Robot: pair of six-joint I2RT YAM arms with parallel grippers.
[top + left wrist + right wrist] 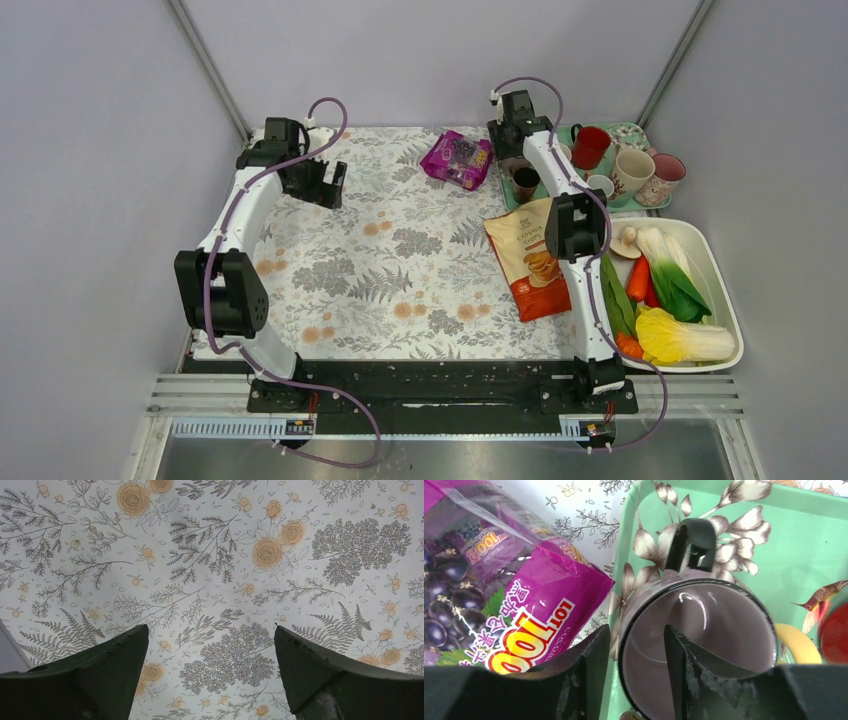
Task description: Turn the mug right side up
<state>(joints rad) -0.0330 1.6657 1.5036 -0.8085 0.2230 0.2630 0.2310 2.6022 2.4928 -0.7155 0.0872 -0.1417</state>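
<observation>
Right gripper [636, 639] loosely astride mug [709, 625] rim

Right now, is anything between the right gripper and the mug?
Nothing visible. The right gripper straddles the rim of the mug on the tray, with one finger inside and one outside. The purple bag lies beside the tray, not between them.
</observation>
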